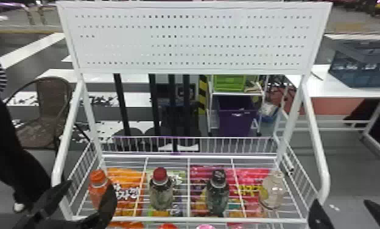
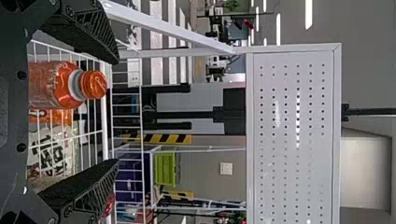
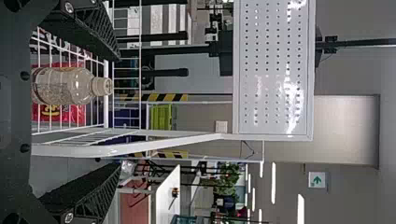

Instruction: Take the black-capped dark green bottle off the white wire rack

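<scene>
The black-capped dark green bottle stands upright on the white wire rack, right of the middle. My left gripper is open at the rack's front left corner, near the orange bottle. In the left wrist view the fingers of my left gripper stand wide apart, the orange bottle beyond them. My right gripper is open outside the rack's front right corner, to the right of the dark green bottle. In the right wrist view, my right gripper holds nothing, and the clear bottle stands past its fingers.
An orange bottle, a red-capped bottle and a clear bottle share the shelf. Colourful packets lie below the wires. White side rails rise to a perforated panel. A person stands at the left.
</scene>
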Tool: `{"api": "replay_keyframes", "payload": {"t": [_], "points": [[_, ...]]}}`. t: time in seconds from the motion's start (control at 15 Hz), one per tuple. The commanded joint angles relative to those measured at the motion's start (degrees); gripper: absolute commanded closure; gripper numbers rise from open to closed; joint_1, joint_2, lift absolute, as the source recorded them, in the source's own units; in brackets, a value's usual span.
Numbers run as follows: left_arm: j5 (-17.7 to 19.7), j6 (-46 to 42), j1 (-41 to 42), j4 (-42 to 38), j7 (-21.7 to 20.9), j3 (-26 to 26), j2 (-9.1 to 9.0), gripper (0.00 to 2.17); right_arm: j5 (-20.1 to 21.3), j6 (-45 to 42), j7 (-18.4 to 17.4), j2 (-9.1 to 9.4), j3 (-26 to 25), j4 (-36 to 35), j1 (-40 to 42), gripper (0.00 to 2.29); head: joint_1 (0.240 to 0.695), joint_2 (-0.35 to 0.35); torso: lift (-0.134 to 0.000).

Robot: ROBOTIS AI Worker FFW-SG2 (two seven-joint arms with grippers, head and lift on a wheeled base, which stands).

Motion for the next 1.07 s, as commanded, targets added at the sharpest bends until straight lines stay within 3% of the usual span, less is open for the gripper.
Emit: {"api": "replay_keyframes", "payload": {"t": [0.0, 0.13, 0.33, 0.67, 1.0], "points": [[0.00, 0.00, 0.00, 0.10, 0.00, 0.00, 0.00, 0.14, -0.09, -0.02, 0.61, -0.02, 0.00, 0.56, -0.18, 0.09, 0.499, 0.000, 0.000], [0.00, 0.00, -0.18, 0.28, 0.00, 0.00, -0.09, 0.14, 0.27, -2.13, 2.28, 0.68, 1.23, 4.51, -1.76, 0.09, 0.499, 0.000, 0.000], [0.18, 0.00, -0.18, 0.37, 0.00, -0.09, -0.09, 0.14, 3.87, -12.50, 2.28, 0.60, 8.70, 18.05, -5.89, 0.10, 0.499, 0.000, 0.000], [0.18, 0.00, -0.35, 0.80, 0.00, 0.00, -0.09, 0.14, 3.96, -24.63, 2.11, 0.60, 17.67, 41.51, -18.54, 0.11, 0.499, 0.000, 0.000], [0.26, 0.18, -0.88, 1.60, 0.00, -0.26, 0.18, 0.14, 4.13, -26.21, 1.49, 3.06, 21.27, 54.87, -31.02, 0.11, 0.499, 0.000, 0.000]]}}
